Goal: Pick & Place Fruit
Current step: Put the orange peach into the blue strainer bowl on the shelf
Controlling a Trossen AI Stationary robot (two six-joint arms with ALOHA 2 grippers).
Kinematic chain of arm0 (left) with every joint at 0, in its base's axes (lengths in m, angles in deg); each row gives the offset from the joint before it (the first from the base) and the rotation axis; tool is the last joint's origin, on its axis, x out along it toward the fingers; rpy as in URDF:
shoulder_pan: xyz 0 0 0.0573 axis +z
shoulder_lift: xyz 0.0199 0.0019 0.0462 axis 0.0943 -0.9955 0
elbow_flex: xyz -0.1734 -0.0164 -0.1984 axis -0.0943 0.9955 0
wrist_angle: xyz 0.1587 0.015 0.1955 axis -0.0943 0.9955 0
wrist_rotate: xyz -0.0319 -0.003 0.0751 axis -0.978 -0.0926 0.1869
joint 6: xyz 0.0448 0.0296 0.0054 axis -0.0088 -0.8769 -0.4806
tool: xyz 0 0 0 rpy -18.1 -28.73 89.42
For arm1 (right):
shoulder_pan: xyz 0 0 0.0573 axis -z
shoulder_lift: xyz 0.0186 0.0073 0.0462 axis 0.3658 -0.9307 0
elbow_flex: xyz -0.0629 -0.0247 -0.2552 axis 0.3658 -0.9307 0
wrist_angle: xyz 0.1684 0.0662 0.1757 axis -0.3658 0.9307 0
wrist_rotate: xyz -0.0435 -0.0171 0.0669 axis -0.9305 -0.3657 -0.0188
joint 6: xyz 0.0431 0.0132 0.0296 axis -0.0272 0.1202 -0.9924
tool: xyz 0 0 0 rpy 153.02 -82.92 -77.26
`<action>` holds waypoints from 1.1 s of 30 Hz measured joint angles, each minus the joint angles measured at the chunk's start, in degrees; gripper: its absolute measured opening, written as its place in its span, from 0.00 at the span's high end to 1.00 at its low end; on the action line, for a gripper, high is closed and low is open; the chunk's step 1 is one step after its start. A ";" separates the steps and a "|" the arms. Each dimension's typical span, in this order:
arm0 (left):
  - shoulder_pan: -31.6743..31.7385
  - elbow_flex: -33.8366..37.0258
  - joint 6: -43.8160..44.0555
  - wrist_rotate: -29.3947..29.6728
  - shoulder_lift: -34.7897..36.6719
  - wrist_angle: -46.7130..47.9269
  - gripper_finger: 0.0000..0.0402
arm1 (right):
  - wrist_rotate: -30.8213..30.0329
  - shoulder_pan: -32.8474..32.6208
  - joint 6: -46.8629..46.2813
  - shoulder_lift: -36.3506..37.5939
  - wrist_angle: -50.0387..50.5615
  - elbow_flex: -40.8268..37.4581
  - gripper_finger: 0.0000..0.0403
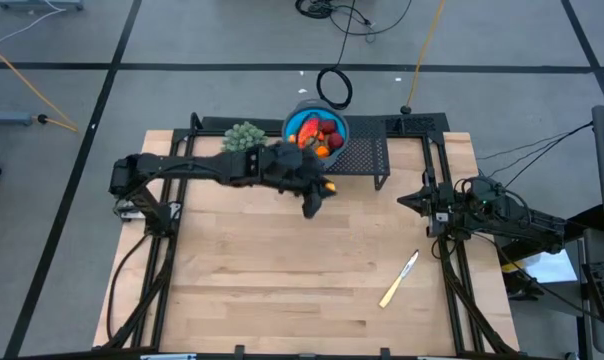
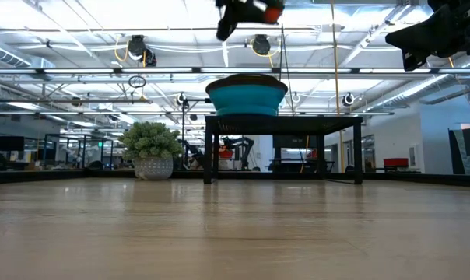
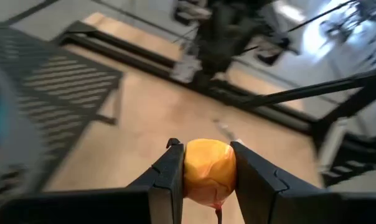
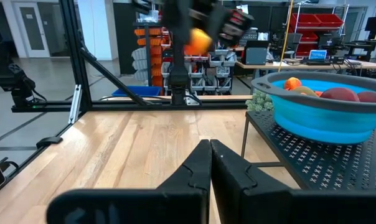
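Orange and rounded, the fruit [image 3: 209, 172] is clamped between the two fingers of the left gripper [image 1: 322, 190], which hangs in the air just beside the blue bowl [image 1: 294, 124] and above the wooden table [image 1: 282, 280]. That bowl sits on a black perforated stand [image 1: 367, 158] and already holds several pieces, red and orange among them.

Risk, as I judge it: the grip is on the curved sides of a smooth ball, so a jolt or a slight loosening could let it squirt out and roll off across the boards. Letting go while it is beside the bowl would drop it on the stand or the table. Coming in too low could knock the bowl's rim (it looks light enough to shift).

A green bushy plant [image 1: 244, 135] stands just beside the bowl, near the left arm's path. A pale knife [image 1: 399, 279] lies well apart on the table. The right gripper [image 4: 209, 163], fingers pressed together and empty, waits at the table's right edge.
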 joint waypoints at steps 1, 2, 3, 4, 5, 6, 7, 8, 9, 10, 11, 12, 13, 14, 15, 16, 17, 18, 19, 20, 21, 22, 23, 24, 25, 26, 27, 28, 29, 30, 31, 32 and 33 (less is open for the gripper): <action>0.89 0.00 -1.00 0.03 0.00 0.82 0.74 | 0.00 0.00 0.00 0.00 0.00 0.00 1.00; 1.75 0.00 -2.11 0.06 0.00 1.43 0.74 | -0.01 0.00 0.00 0.00 0.00 0.00 1.00; 2.62 0.00 -3.21 0.09 0.00 2.02 0.74 | -0.02 0.00 0.00 0.00 0.02 0.00 1.00; 3.44 0.00 -4.19 0.08 0.00 2.55 0.74 | -0.02 0.00 0.00 0.00 0.02 0.00 1.00; 4.24 0.00 -5.22 0.07 0.00 2.85 0.74 | -0.02 0.00 0.00 0.00 0.02 0.00 1.00; 5.02 0.00 -6.22 0.05 0.00 2.93 0.74 | -0.02 0.00 0.00 0.00 0.02 0.00 1.00; 5.85 0.00 -7.21 0.04 0.00 2.98 0.74 | -0.02 0.01 0.00 0.00 0.02 0.00 1.00; 6.64 0.00 -8.16 0.14 0.00 3.20 0.74 | -0.02 0.00 0.00 0.00 0.02 0.00 1.00; 7.43 0.00 -9.09 0.73 0.00 3.40 0.74 | -0.02 0.00 0.00 0.00 0.02 0.00 1.00; 8.22 0.00 -10.04 1.66 0.00 3.44 0.74 | -0.02 0.00 0.00 0.00 0.02 0.00 1.00; 8.96 0.00 -10.96 2.70 0.00 3.45 0.74 | -0.03 0.01 0.00 0.00 0.02 0.00 1.00; 9.71 0.00 -12.04 3.92 0.00 3.41 0.74 | -0.04 0.01 0.00 0.00 0.04 0.00 1.00; 10.51 0.00 -13.11 4.94 0.00 3.36 0.74 | -0.04 0.00 0.00 0.00 0.03 0.00 1.00; 11.28 0.00 -14.16 5.98 0.00 3.36 0.74 | -0.04 0.00 0.00 0.00 0.04 0.00 1.00; 12.11 0.00 -15.22 6.82 0.00 3.38 0.74 | -0.04 0.01 0.00 0.00 0.04 0.00 1.00; 12.92 0.00 -16.19 7.52 0.00 3.39 0.74 | -0.03 0.00 0.00 0.00 0.04 0.00 1.00; 13.77 0.00 -17.13 7.88 0.00 3.38 0.74 | -0.03 0.01 0.00 0.00 0.04 0.00 1.00; 14.65 0.00 -17.86 7.94 0.00 3.31 0.74 | -0.04 0.00 0.00 0.00 0.04 0.00 1.00; 15.50 0.00 -18.41 7.98 0.00 3.25 0.74 | -0.04 0.00 0.00 0.00 0.04 0.00 1.00; 16.35 -0.02 -19.00 7.98 0.00 3.25 0.74 | -0.04 0.00 0.00 0.00 0.04 0.00 1.00; 17.16 -0.02 -19.57 7.98 0.00 3.27 0.74 | -0.04 0.00 0.00 0.00 0.04 0.00 1.00; 17.96 -0.02 -20.01 7.98 0.00 3.28 0.74 | -0.04 0.00 0.00 0.00 0.04 0.00 1.00; 18.73 -0.02 -20.50 7.91 0.00 3.28 0.74 | -0.04 0.00 0.00 0.00 0.04 0.00 1.00; 19.49 -0.01 -20.83 7.55 0.00 3.26 0.74 | -0.04 0.01 0.00 0.00 0.04 0.00 1.00; 20.27 -0.02 -20.91 7.06 0.00 3.21 0.74 | -0.04 0.00 0.00 0.00 0.04 0.00 1.00; 20.97 -0.02 -20.89 6.65 0.00 3.24 0.74 | -0.04 0.00 0.00 0.00 0.04 0.00 1.00; 21.61 -0.02 -20.92 5.99 0.00 3.28 0.74 | -0.04 0.01 0.00 0.00 0.04 0.00 1.00; 22.25 -0.02 -20.94 5.34 0.00 3.27 0.74 | -0.04 0.00 0.00 0.00 0.04 0.00 1.00; 22.80 -0.02 -20.94 4.62 0.00 3.25 0.74 | -0.04 0.00 0.00 0.00 0.04 0.00 1.00; 23.25 -0.02 -20.94 4.11 0.00 3.25 0.74 | -0.04 0.01 -0.04 0.00 0.04 0.00 1.00; 23.62 -0.02 -21.00 3.87 0.00 3.25 0.74 | -0.04 0.01 -0.20 0.00 0.04 0.00 1.00; 23.89 -0.02 -21.06 3.57 0.00 3.25 0.74 | -0.04 0.02 -0.36 0.00 0.04 0.00 1.00; 24.14 -0.02 -21.09 3.11 0.00 3.24 0.74 | -0.04 0.00 -0.53 0.00 0.04 0.00 1.00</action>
